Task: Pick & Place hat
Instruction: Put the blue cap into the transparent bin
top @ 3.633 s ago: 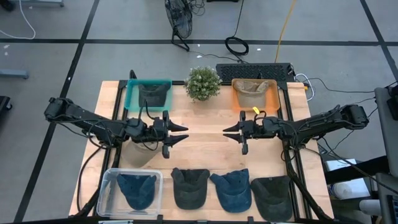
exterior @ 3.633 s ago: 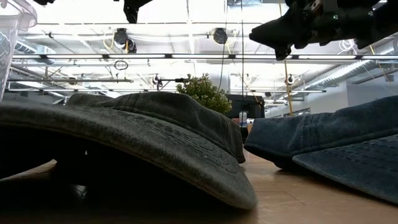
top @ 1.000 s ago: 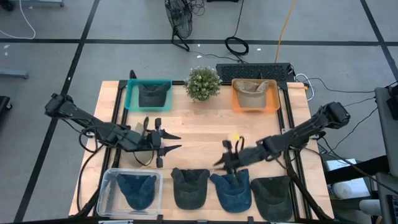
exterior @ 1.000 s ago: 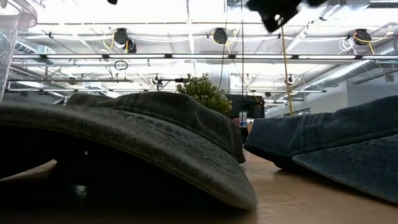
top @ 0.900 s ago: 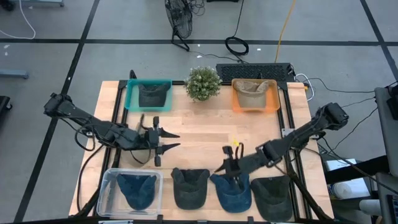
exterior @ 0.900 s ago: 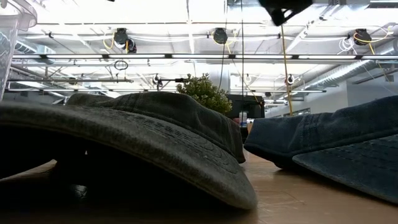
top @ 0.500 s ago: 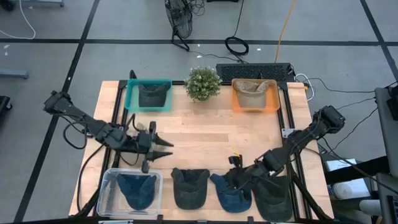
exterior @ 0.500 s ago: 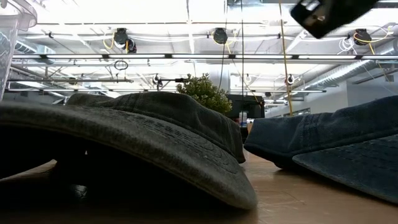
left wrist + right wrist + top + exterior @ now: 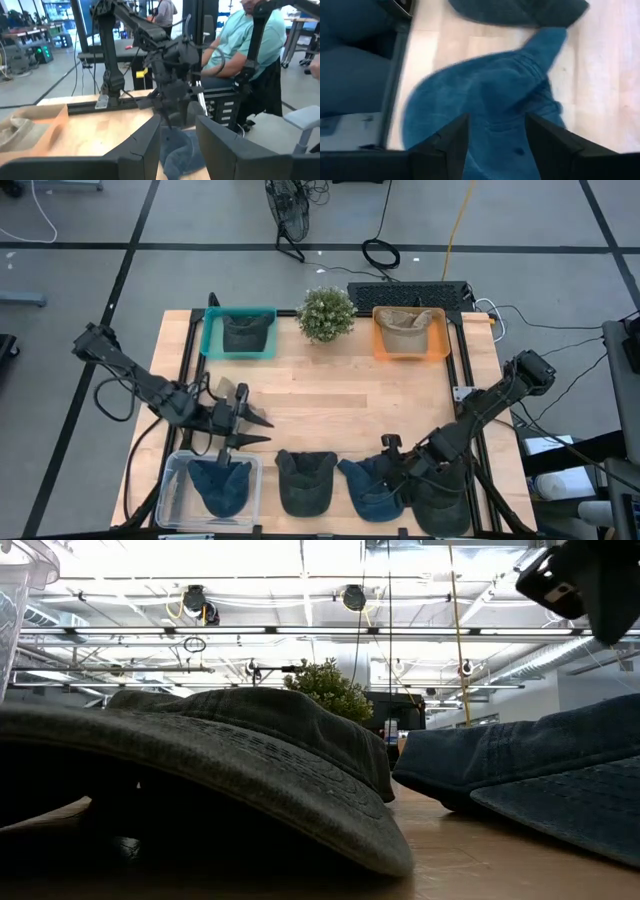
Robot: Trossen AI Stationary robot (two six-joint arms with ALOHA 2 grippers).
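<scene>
Along the table's near edge lie a dark hat, a blue hat and a dark grey hat. A further blue hat sits in a clear bin. My right gripper is tipped down over the loose blue hat. It is open, one finger on each side of the hat's crown. My left gripper hovers open above the wood, just beyond the clear bin, with nothing between its fingers. My right gripper's open fingers stand over the blue hat's crown, coming from above and slanting down. The hat lies flat on the table. Whether the fingers touch the cloth, I cannot tell.
A teal bin holding a dark hat and an orange bin holding a tan hat stand at the far edge, with a potted plant between them. The middle of the table is bare wood. A seated person shows beyond the table.
My right gripper has travelled toward the table's near edge and down onto the loose blue hat, tipping its fingers downward. My left gripper has drifted toward the near left, closer to the clear bin. No hat has moved.
</scene>
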